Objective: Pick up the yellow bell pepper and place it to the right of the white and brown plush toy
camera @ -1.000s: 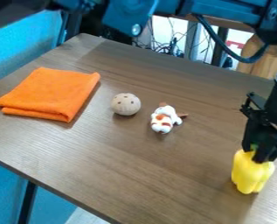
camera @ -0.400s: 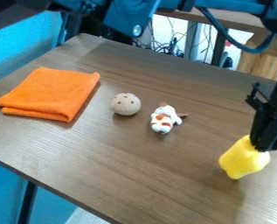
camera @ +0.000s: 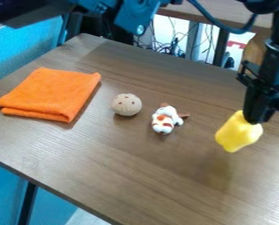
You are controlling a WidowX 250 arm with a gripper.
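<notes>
The tool [camera: 258, 118] is located at the right side of the view, pointing downward from the black arm [camera: 277, 55]. Tool state: clamped on the yellow bell pepper [camera: 238, 132]. The tool grips the upper right end of the bell pepper; the body of the bell pepper extends from the tips toward the lower left. The bell pepper is tilted, with its free end lowest, and is held above the desk [camera: 112, 176]. A soft shadow lies on the wood-grain surface below it.

Adjacent items, listed from right to left in the view:

The toy animal [camera: 163, 121], white with orange patches, rests on the desk to the left of the bell pepper and well apart from it. A brown part projects from its right side.

The beige ball [camera: 126, 104], marked with dark spots, rests just beside the toy animal, on its left. The two do not touch.

The orange cloth [camera: 50, 94] is folded into a flat, layered pad. It lies on the left part of the desk, apart from the ball.

A blue panel [camera: 27, 44] stands beyond the left edge of the desk. Loose cables [camera: 168, 47] are located behind the far edge
</notes>
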